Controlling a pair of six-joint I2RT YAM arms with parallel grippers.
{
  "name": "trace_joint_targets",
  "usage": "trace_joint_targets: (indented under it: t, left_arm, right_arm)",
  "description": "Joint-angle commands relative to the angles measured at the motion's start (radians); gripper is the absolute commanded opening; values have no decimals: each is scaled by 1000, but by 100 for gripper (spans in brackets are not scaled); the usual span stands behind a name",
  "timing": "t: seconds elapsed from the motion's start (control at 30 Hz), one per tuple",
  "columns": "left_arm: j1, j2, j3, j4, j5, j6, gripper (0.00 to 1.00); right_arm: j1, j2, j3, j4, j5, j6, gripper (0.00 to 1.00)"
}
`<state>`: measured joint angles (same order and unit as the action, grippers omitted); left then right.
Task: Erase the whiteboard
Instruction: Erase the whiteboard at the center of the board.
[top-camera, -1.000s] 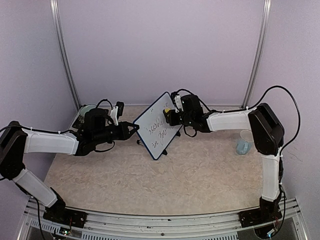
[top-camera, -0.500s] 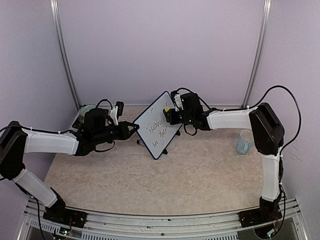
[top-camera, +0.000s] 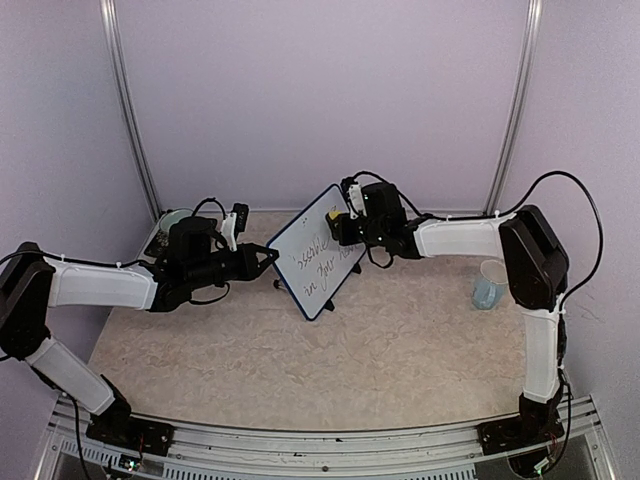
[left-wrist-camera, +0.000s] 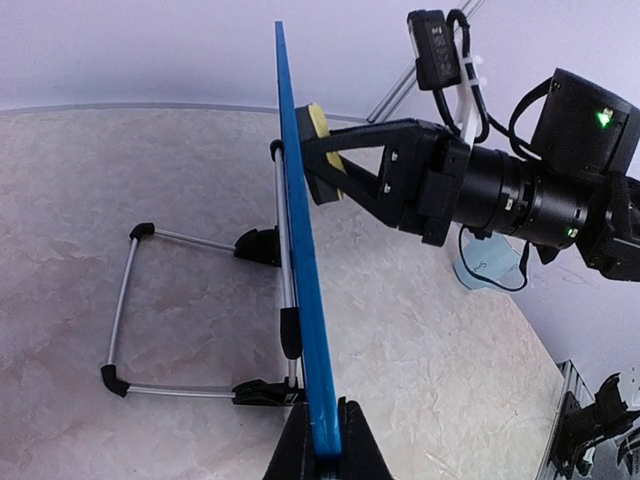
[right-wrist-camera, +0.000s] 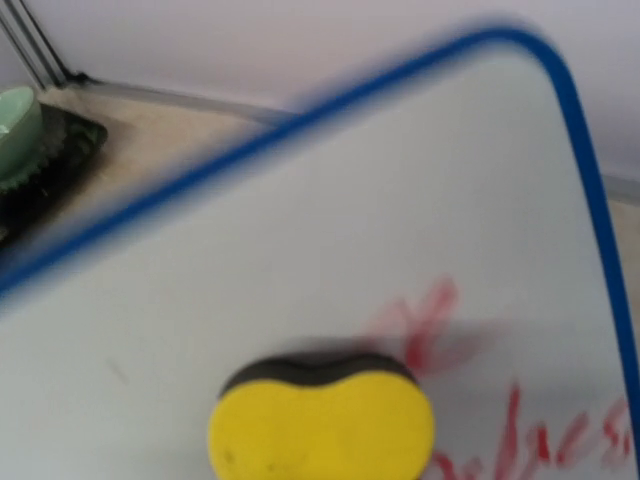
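The whiteboard (top-camera: 316, 252) stands tilted at the centre of the top view, bare table (top-camera: 400, 350) below it. Only the left wrist view shows it edge-on, wire stand (left-wrist-camera: 125, 310) at left, the left gripper (left-wrist-camera: 320, 448) clamped shut on its blue frame at bottom. The right wrist view shows the writing (right-wrist-camera: 520, 440) as red, at lower right beside the yellow sponge (right-wrist-camera: 320, 425), which the right gripper (left-wrist-camera: 318, 163) presses to the face.

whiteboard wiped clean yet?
No, red writing shows on the whiteboard face beside the yellow sponge in the right wrist view.
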<state>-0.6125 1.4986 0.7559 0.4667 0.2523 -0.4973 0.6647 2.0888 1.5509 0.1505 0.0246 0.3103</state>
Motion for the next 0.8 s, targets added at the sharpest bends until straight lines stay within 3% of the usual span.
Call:
trace_joint_targets:
  t: [0.0, 0.2, 0.53, 0.77]
  left_arm:
    - [-15, -17, -9, 9, 64, -23, 0]
    - [-16, -11, -9, 15, 69, -29, 0]
    - [-15, -15, -9, 11, 65, -25, 0]
    - [-13, -17, -9, 10, 64, -24, 0]
  right_arm:
    - [-12, 4, -101, 1, -5, 17, 8]
    - [-17, -4, -94, -1, -11, 16, 8]
    - [-22, 36, 124, -93, 0, -25, 8]
    - [-24, 45, 129, -100, -3, -25, 8]
